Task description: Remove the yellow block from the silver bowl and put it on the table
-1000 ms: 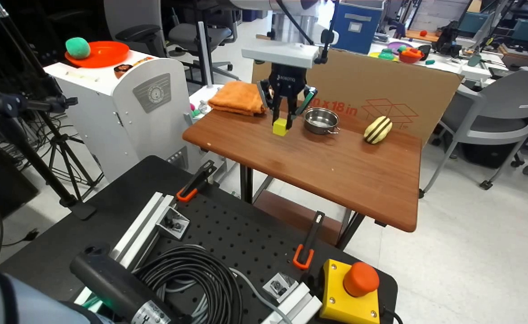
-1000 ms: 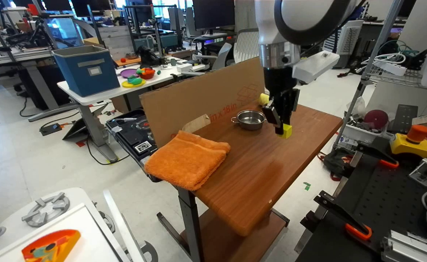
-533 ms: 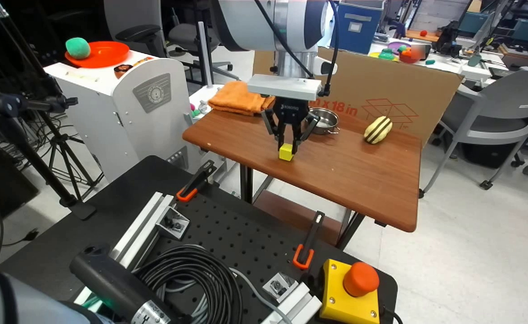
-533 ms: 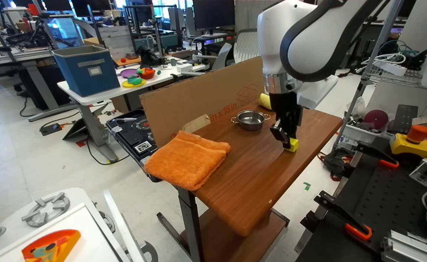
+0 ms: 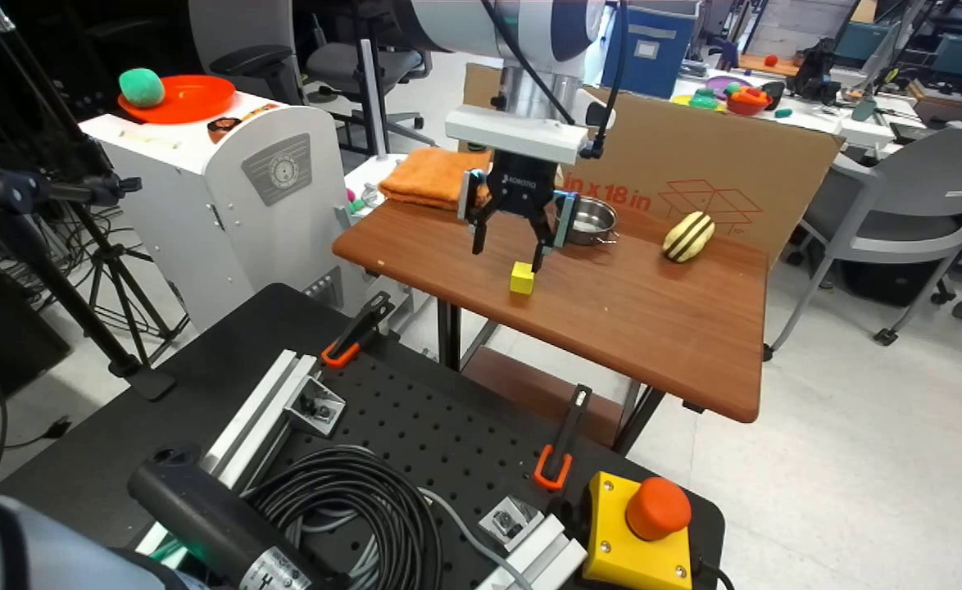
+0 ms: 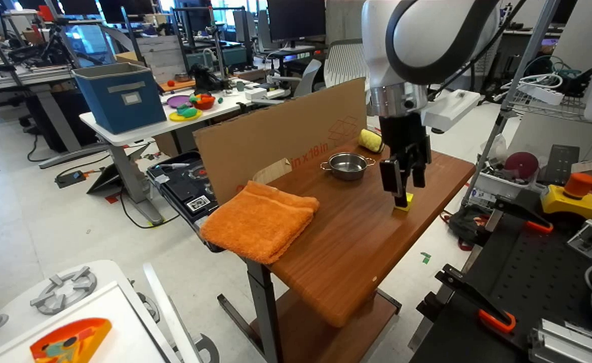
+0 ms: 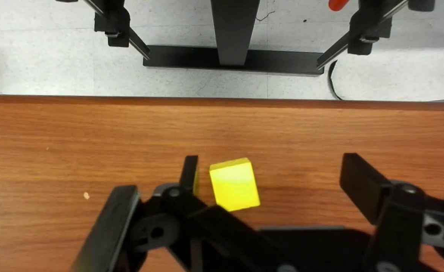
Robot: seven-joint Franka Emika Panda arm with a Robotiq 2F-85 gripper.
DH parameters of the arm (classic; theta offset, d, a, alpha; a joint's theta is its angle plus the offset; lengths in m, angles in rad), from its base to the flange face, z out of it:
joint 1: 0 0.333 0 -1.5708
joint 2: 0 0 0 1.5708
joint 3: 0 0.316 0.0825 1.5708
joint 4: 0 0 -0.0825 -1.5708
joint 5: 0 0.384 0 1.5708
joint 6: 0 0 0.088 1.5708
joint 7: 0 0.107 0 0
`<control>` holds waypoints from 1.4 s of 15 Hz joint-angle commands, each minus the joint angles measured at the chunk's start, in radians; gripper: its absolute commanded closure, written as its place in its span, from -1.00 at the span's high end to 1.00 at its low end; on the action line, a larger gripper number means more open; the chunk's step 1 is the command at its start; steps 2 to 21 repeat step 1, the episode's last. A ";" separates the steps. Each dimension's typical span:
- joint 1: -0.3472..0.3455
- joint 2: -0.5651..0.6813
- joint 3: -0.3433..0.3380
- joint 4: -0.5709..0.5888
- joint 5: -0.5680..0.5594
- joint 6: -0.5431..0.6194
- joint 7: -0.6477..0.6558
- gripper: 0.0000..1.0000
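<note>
The yellow block (image 5: pixel 521 278) rests on the reddish-brown table (image 5: pixel 645 328), toward its near edge in an exterior view. My gripper (image 5: pixel 508 256) is open just above it, holding nothing. From the wrist, the block (image 7: pixel 235 187) appears between the spread fingers, much closer to the left finger (image 7: pixel 189 173), with a gap of bare wood to the right finger (image 7: pixel 362 185). One finger partly covers the block (image 6: pixel 408 201) in an exterior view. The silver bowl (image 6: pixel 347 166) stands farther back on the table, outside the wrist view; its visible inside holds nothing.
A folded orange cloth (image 6: pixel 260 222) lies at one end of the table. A yellow-and-dark striped oblong object (image 5: pixel 688 237) sits near the upright cardboard (image 5: pixel 694 156) along the back. The black perforated platform (image 5: pixel 424 434) with clamps stands in front of the table.
The gripper, shut on the yellow block above the table a second ago, came down with it onto the wood. Its jaws have since opened and it has risen a little, leaving the block.
</note>
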 commanded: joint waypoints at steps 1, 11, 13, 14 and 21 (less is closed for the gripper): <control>0.001 0.005 0.000 0.003 0.000 -0.002 0.001 0.97; 0.001 0.005 0.000 0.003 0.000 -0.002 0.001 0.97; 0.001 0.005 0.000 0.003 0.000 -0.002 0.001 0.97; 0.001 0.005 0.000 0.003 0.000 -0.002 0.001 0.97; 0.001 0.005 0.000 0.003 0.000 -0.002 0.001 0.97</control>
